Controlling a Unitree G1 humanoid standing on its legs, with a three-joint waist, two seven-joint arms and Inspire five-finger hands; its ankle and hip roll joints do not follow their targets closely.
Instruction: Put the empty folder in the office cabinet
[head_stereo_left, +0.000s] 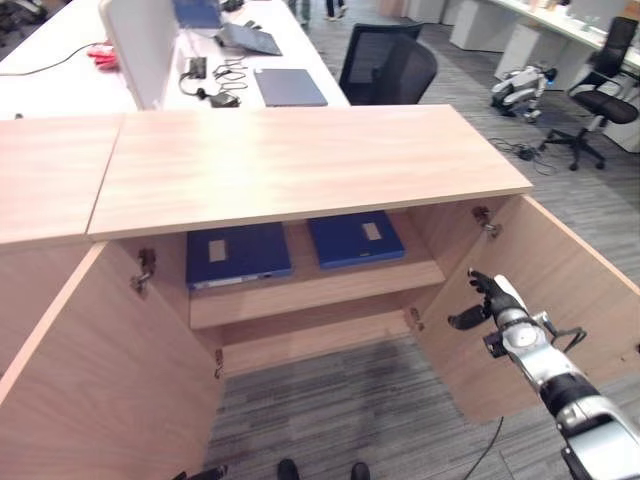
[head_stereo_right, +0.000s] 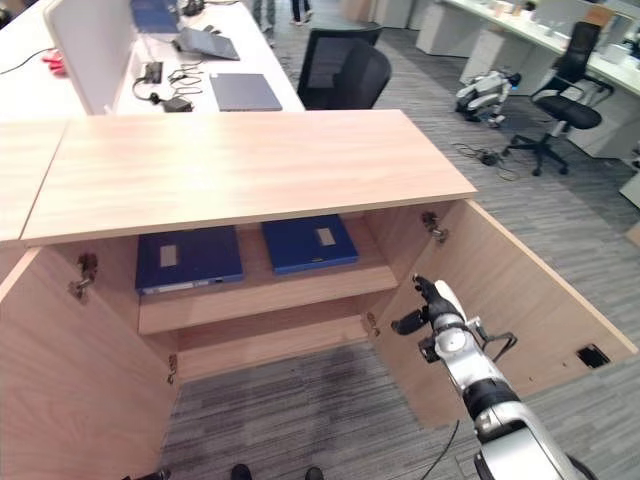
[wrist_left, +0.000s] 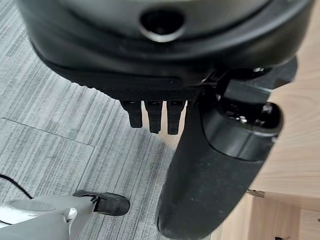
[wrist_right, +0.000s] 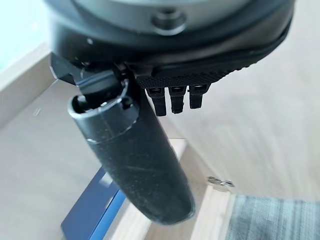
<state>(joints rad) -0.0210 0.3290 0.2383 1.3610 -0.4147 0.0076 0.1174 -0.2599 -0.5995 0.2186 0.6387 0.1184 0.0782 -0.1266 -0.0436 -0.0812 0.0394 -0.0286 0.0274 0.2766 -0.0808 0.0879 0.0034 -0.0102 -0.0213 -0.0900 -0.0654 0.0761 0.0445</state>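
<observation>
On the cabinet (head_stereo_left: 300, 170) shelf, two blue folders (head_stereo_left: 238, 254); right hand (head_stereo_left: 492, 300) empty beside.

Grey striped carpet (head_stereo_left: 580, 200) throughout. Wood cabinet (head_stereo_left: 300, 160), both doors swung open; the right hand (head_stereo_left: 490, 300) hangs just before the right-side door. Beyond the hand, past the cabinet top: a black mesh chair (head_stereo_left: 385, 65). Further left of that, a long white desk (head_stereo_left: 60, 60) with an upright white divider (head_stereo_left: 140, 40), a closed grey laptop (head_stereo_left: 290, 87) and loose cables (head_stereo_left: 215, 75). Far beyond the hand to its right: a second black chair (head_stereo_left: 600, 95) on castors and more white desks (head_stereo_right: 520, 40). Even light.
</observation>
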